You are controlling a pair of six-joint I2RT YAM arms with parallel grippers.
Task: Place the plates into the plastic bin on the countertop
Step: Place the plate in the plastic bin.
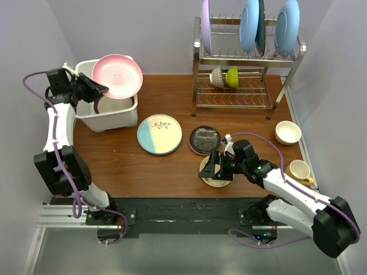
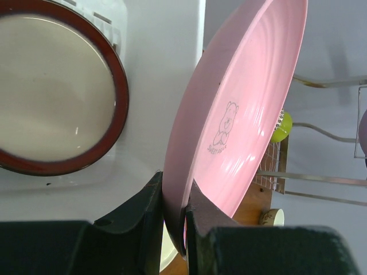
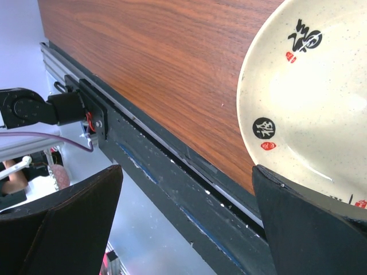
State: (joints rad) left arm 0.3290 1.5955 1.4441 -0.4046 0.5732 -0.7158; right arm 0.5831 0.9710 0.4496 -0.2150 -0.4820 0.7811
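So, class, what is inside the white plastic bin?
A cream plate with a maroon rim lies in the bin. The pink plate, held by the left gripper, covers part of the interior; anything else there is hidden.

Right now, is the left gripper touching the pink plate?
Touching. In the left wrist view, the left gripper clamps the pink plate by its rim, with no gap.

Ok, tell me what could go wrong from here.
The left gripper pinches the pink plate only at its rim, tilted above the plastic bin; it could slip and strike the maroon-rimmed plate already inside.
The right gripper, open over the small yellowish plate near the front edge of the countertop, might nudge it off.
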